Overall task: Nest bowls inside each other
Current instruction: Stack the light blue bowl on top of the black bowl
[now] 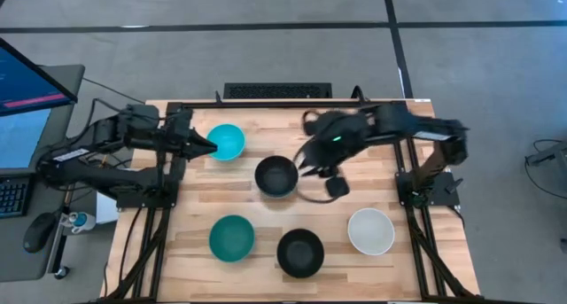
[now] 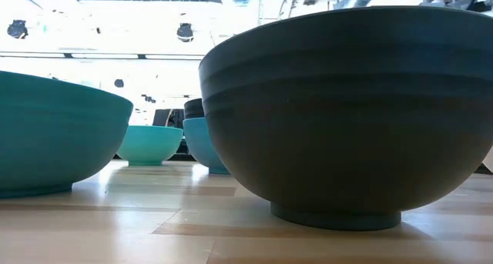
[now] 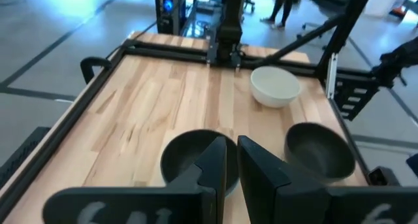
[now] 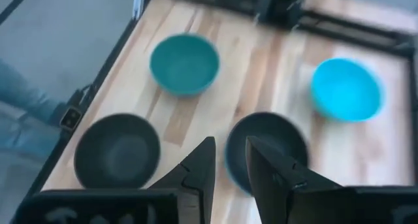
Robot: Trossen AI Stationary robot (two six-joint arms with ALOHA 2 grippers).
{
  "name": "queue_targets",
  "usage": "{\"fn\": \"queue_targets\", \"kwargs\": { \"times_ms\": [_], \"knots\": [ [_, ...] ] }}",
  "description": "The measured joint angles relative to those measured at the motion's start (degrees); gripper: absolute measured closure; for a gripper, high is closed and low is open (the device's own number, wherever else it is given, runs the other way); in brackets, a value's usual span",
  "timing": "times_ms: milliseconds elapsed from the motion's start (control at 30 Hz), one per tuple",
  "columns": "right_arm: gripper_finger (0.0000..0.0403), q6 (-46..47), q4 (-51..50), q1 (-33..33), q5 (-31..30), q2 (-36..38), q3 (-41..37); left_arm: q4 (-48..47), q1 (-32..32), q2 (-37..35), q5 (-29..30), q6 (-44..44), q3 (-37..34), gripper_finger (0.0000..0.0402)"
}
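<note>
In the high view the light cyan bowl (image 1: pixel 227 142) stands at the far left. A black bowl (image 1: pixel 276 176) is in the middle. In the low view it rests inside the blue bowl (image 2: pixel 205 145). Along the near edge stand the dark teal bowl (image 1: pixel 232 237), the second black bowl (image 1: pixel 300 253) and the white bowl (image 1: pixel 370 230). My left gripper (image 1: pixel 211 146) is shut and hangs above the cyan bowl's left rim. My right gripper (image 1: pixel 305 162) (image 4: pixel 230 152) is narrowly open, just right of the middle black bowl (image 4: pixel 266 142) and above it. It holds nothing.
The bowls stand apart on the wooden table (image 1: pixel 195 198), with bare wood between them and at the far right. A black frame runs round the table's edge. A keyboard (image 1: pixel 277 91) lies beyond the far edge, and a monitor (image 1: pixel 22 82) stands off to the left.
</note>
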State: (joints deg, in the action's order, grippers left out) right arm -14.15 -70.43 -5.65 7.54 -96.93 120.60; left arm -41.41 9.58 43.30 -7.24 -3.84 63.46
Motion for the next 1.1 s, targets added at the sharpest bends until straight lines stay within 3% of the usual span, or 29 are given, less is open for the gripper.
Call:
{"fn": "queue_targets", "kwargs": {
  "times_ms": [200, 400, 600, 867, 1100],
  "knots": [
    [0.0294, 0.85, 1.4, 1.88, -2.24, 7.85, 0.0, 3.71, 0.15, 6.06, 0.49, 2.98, 0.0, 0.0371],
    [0.0294, 0.74, 8.13, 3.93, -1.44, 11.79, 0.04, 2.43, 3.88, 11.81, 8.1, 2.21, -0.03, 0.0371],
    [0.0294, 0.66, 4.79, 6.79, -1.47, 10.77, -0.01, 3.89, 8.68, 15.22, 8.76, 0.84, -0.02, 0.0371],
    [0.0294, 0.54, 7.01, 10.29, -1.8, 5.68, -0.01, -2.39, 13.4, 19.42, 8.46, -1.99, -0.23, 0.0371],
    [0.0294, 0.35, 7.97, 11.58, -2.95, 2.87, -0.02, 9.41, 15.53, 19.19, 4.24, -7.29, -14.48, 0.0371]
  ]
}}
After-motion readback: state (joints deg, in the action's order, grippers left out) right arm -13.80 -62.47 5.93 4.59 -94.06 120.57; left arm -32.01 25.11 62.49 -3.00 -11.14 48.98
